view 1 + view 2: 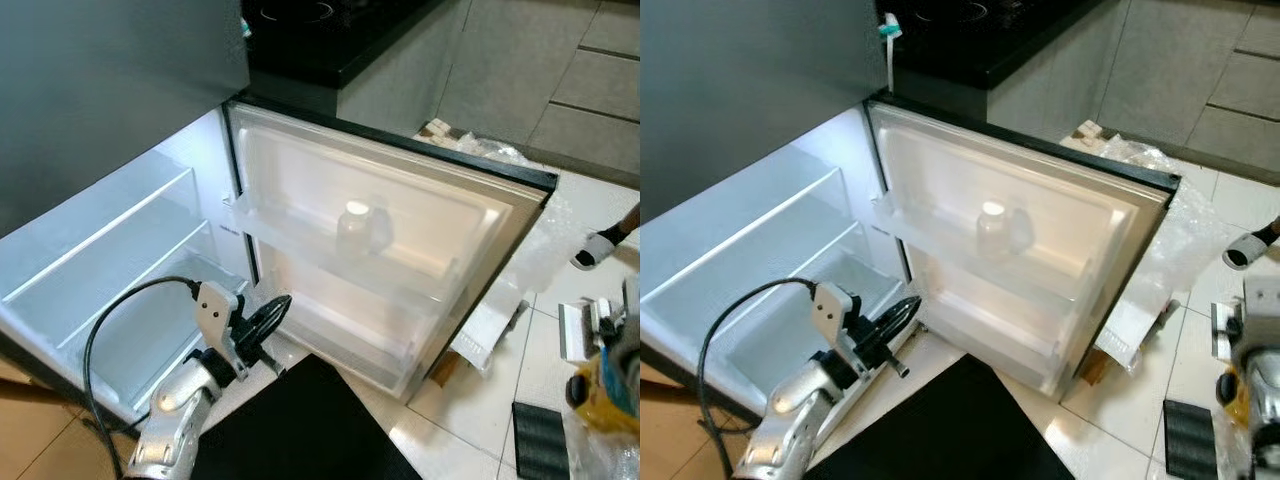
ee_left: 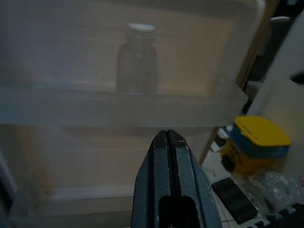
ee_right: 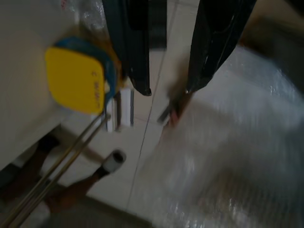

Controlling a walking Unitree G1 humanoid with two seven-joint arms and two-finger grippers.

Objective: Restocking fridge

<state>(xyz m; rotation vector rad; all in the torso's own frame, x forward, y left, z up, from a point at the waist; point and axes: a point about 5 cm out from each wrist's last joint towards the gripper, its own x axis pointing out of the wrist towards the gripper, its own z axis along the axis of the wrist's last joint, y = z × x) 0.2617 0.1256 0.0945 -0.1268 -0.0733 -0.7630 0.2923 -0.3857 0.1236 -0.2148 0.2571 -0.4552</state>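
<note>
- Clear plastic bottle with white cap (image 1: 357, 226) stands in the open white fridge door's (image 1: 470, 215) upper rack
- Left gripper (image 1: 268, 322) fingers pressed together, near the door's lower edge; right gripper (image 3: 167, 90) fingers spread, empty, by the yellow-lidded blue container (image 3: 78, 78); judged next: fetch it, approach squarely

The fridge door (image 1: 400, 210) has a glossy white plastic liner with translucent frosted shelves. A clear bottle (image 1: 355, 228) carries a white cap. The floor (image 1: 470, 420) is glossy pale tile.

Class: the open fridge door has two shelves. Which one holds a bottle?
The upper door shelf holds the white-capped clear bottle; the lower door shelf below it has no bottle.
</note>
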